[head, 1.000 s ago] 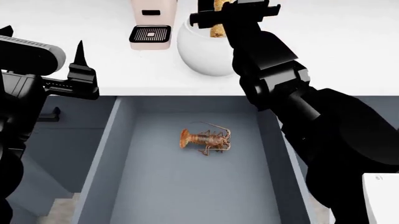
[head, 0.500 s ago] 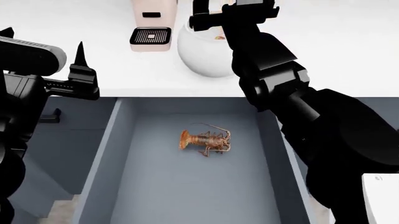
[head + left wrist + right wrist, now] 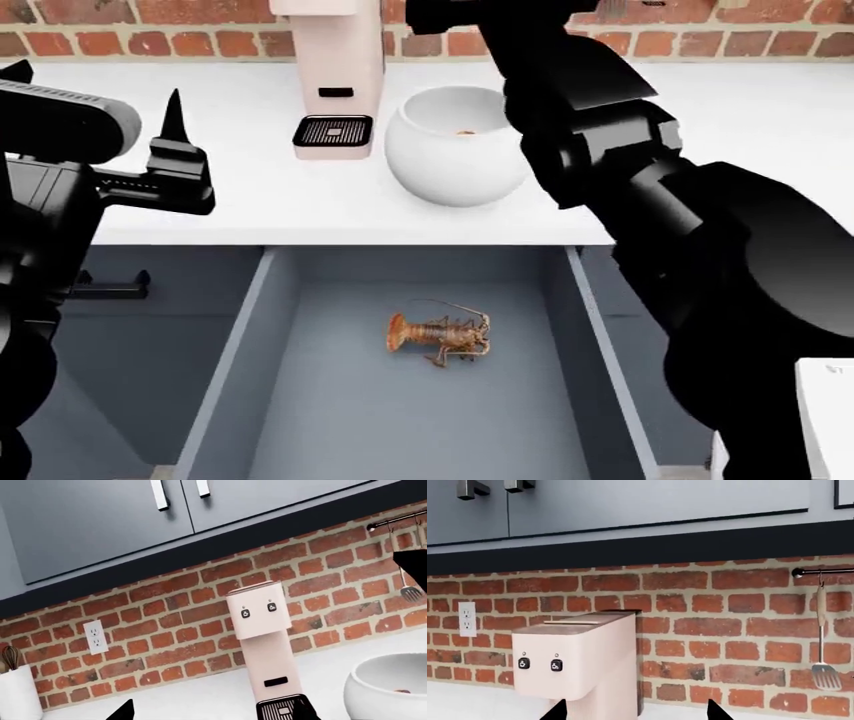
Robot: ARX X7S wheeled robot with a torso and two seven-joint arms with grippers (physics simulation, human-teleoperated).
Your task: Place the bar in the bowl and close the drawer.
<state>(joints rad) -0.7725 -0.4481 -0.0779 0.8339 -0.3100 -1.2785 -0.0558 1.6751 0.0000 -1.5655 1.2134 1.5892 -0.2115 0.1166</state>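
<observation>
While the big blue-grey drawer (image 3: 334, 420) stands pulled out under the white counter (image 3: 200, 200), a little lobster (image 3: 438, 336) lies on its floor. Up on the counter, the round white bowl (image 3: 454, 160) sits just beside the pink coffee machine (image 3: 331, 70), with a small brown bit (image 3: 466, 131), maybe the bar, inside. Both grippers' fingers are spread apart, holding nothing.

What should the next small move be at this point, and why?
Probably bring an arm down to the drawer front and start pushing it shut. A brownish piece already shows inside the bowl, the right gripper's fingertips show nothing between them, and the drawer stands wide open with a lobster inside.
</observation>
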